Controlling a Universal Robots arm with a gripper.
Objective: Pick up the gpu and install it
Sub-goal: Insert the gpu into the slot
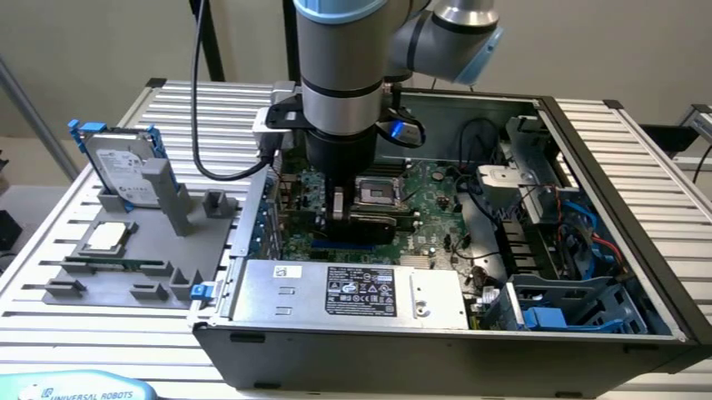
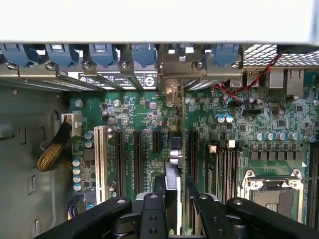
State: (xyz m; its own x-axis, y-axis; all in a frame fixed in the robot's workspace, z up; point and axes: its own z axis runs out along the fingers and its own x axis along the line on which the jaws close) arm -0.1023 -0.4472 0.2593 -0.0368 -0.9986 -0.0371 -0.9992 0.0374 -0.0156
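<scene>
My gripper (image 1: 353,218) is lowered into the open computer case (image 1: 623,167), over the motherboard (image 1: 428,196). It is shut on the gpu (image 1: 369,227), a thin black card held upright on its edge. In the wrist view the gpu (image 2: 172,162) runs edge-on from between my fingers (image 2: 159,185) toward the rear wall of the case. Its silver bracket (image 2: 172,92) stands at the row of rear slot openings. The card lies in line with the long expansion slots (image 2: 137,154) on the green board. Whether its lower edge sits in a slot is hidden.
The power supply (image 1: 345,292) sits in front of the board, and the processor socket (image 1: 378,192) is right beside my gripper. Cables and a drive cage (image 1: 556,225) crowd the exterior view's right. Outside the case, a grey fixture (image 1: 122,275) holds a hard drive (image 1: 120,162) and a processor chip (image 1: 108,237).
</scene>
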